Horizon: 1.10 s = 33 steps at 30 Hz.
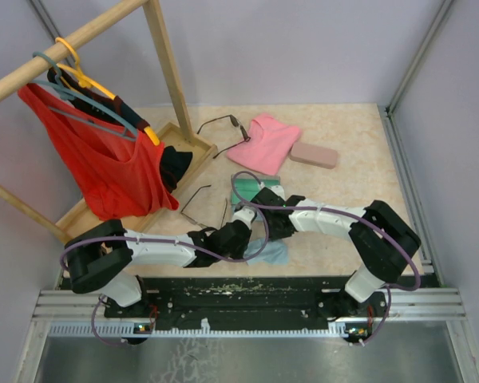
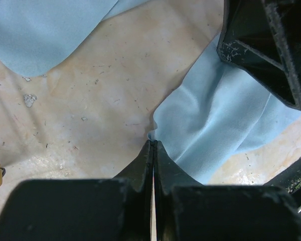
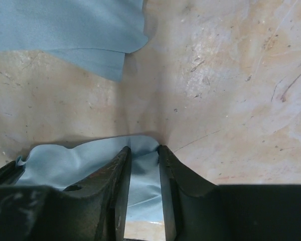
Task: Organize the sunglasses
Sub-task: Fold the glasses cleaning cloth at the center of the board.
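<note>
I see both arms stretched low over the beige tabletop [image 1: 359,191], and they meet near its middle. The left arm comes from the near left, and the right arm bends in an arc from the near right.

The left gripper [image 2: 153,146] is fully closed. Its tips are at the edge of a crumpled light-blue cloth [image 2: 215,125], but I cannot tell if they pinch it. The right gripper [image 3: 143,150] has its fingers a little apart, and this cloth lies in the gap.

Both pairs of glasses lie on the table, apart from the grippers. The near pair of thin dark wire-framed sunglasses [image 1: 193,198] is just left of the grippers, and its long axis runs from near left to far right. The far pair of sunglasses [image 1: 238,126] is just beside a soft pink pouch [image 1: 267,142]. Its front runs from far left to near right, and one arm points to the near left.
</note>
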Each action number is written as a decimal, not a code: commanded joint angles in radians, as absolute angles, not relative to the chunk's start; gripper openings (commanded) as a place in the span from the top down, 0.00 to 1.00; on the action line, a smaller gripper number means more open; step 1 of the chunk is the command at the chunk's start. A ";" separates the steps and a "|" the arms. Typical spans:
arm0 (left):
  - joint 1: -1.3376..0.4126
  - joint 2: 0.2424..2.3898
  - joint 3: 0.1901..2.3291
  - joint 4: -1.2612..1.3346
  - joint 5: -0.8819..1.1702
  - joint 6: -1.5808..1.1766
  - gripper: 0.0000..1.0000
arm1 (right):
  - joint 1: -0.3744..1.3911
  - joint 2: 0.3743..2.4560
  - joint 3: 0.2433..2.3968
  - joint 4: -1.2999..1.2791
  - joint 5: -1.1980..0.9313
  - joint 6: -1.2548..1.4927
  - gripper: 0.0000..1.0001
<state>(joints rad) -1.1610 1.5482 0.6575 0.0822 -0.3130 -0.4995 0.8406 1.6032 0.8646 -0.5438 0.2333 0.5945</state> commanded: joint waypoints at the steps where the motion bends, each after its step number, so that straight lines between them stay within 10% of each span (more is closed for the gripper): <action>1: -1.159 1.535 0.672 0.054 -0.295 -0.494 0.99 | 0.850 1.733 0.752 -0.524 0.099 0.624 0.76; 7: -1.159 1.538 0.681 0.059 -0.292 -0.496 0.99 | 0.851 1.696 0.741 -0.499 0.097 0.622 1.00; 33: -1.081 1.407 0.756 0.074 -0.243 -0.407 0.99 | 0.852 1.088 0.606 -0.365 0.307 0.676 1.00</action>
<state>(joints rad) -1.0840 1.4487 0.7376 0.0647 -0.2707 -0.4412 0.8444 1.1816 0.6201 -0.4038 0.2588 0.6662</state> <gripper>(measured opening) 0.009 0.007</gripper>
